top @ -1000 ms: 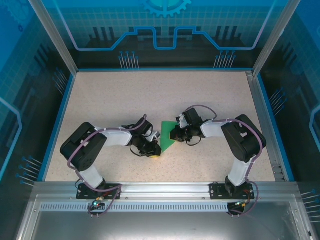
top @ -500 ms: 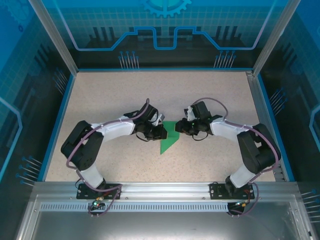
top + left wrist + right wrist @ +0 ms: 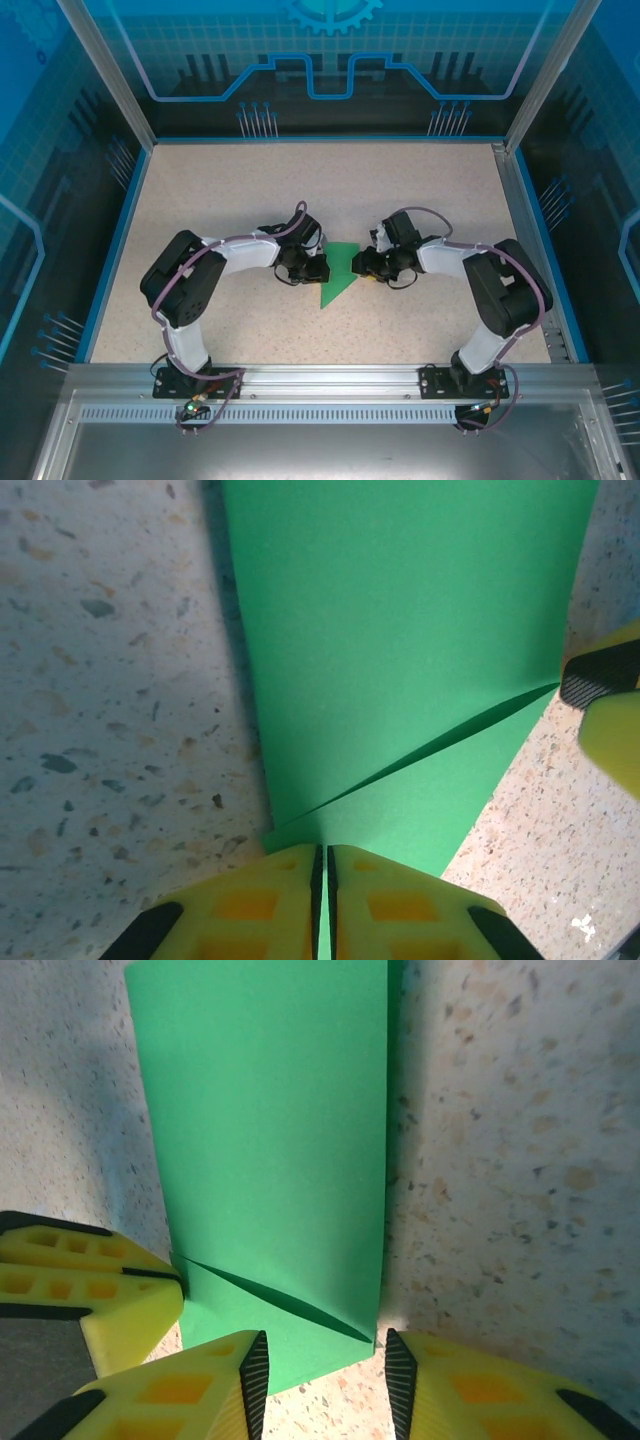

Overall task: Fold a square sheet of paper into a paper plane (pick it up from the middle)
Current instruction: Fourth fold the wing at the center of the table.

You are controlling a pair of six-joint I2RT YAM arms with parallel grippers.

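On the speckled bench (image 3: 220,190) my left tool (image 3: 322,865) is over the green sheet (image 3: 400,630), so my open right tool (image 3: 325,1360) must close squarely.

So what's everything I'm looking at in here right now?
paper: one, bright green, partly folded, in the table's middle.
table: one, speckled beige, blue-rimmed, beneath everything.
wall panels: several, blue, around the table.
left arm: one, black and white, from the near edge.
right arm: one, black and white, from the near edge.
left gripper: one, yellow fingers, shut over the paper's edge.
right gripper: one, yellow fingers, open astride the paper's edge.
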